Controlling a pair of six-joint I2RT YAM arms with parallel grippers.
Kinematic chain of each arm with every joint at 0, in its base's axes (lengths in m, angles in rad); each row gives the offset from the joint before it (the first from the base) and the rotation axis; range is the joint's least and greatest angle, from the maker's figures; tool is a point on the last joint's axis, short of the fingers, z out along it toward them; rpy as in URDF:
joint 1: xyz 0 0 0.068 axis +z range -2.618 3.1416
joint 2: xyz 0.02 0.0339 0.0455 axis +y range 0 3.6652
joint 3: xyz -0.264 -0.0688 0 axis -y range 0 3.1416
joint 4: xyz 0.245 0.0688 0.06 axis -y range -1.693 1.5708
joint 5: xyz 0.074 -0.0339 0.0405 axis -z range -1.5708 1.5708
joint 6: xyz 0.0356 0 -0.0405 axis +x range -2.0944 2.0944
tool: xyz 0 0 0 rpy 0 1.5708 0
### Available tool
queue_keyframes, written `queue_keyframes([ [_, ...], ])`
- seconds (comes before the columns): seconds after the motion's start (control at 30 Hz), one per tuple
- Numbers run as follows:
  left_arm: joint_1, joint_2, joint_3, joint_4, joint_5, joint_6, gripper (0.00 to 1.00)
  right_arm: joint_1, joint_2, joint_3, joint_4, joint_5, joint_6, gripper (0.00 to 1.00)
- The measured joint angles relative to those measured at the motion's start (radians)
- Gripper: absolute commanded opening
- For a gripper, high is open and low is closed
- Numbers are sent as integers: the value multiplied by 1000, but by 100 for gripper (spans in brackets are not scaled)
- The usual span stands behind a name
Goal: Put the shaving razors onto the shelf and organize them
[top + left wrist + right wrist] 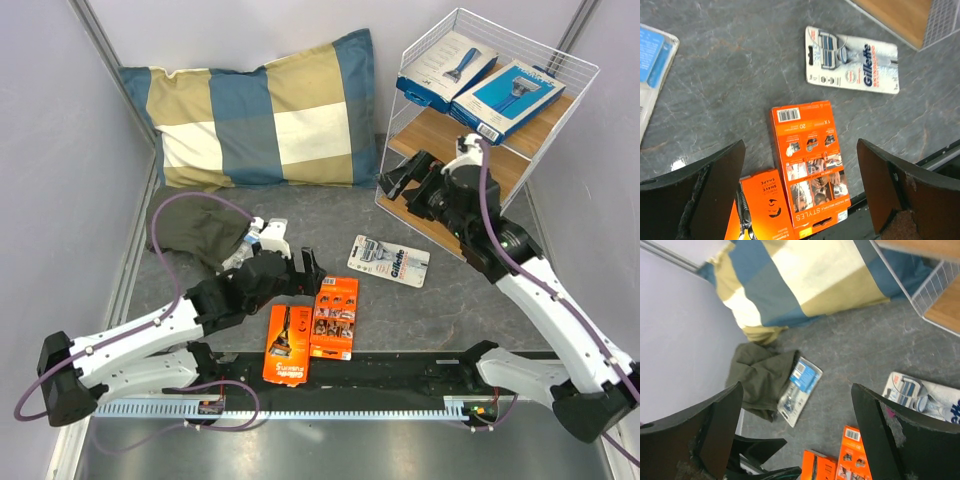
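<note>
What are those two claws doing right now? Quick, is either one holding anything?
Left gripper: open, holding nothing.
Right gripper: open, holding nothing.

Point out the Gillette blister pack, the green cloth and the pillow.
Gillette blister pack (389, 261): top external view, card centre.
green cloth (757, 380): right wrist view, middle.
pillow (312, 133): top external view, white patch.

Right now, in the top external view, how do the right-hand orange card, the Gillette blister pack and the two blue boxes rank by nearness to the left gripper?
1. right-hand orange card, just right of the left gripper and toward the arm bases.
2. Gillette blister pack, flat on the table, farther right.
3. left blue box and right blue box, on top of the shelf, far right; too close to call.
</note>
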Motion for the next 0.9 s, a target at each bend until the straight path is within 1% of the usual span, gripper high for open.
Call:
queue_keyframes([
  [0.1, 0, 23, 12, 8, 29, 2, 100, 0, 51, 3, -39, -15, 7, 98],
  [0.17, 1, 47, 58, 9, 68, 14, 100, 0, 74, 0, -68, -34, 6, 98],
  [0.23, 2, 102, 169, 11, 133, 33, 100, 0, 81, -4, -84, -55, 2, 98],
  [0.37, 3, 251, 452, 59, 302, 61, 100, 0, 80, -6, -98, -101, -11, 98],
  [0.43, 3, 314, 565, 68, 382, 65, 100, 0, 79, -6, -98, -118, -18, 98],
  [0.5, 3, 366, 634, 74, 438, 70, 100, 0, 81, -6, -97, -131, -20, 98],
  [0.57, 3, 403, 671, 70, 475, 80, 100, 1, 89, -5, -97, -136, -18, 98],
  [0.73, 20, 440, 696, 58, 523, 125, 100, 1, 141, 26, -99, -131, -16, 98],
  [0.9, 61, 449, 753, 84, 584, 140, 100, 1, 153, 97, -105, -75, -16, 98],
])
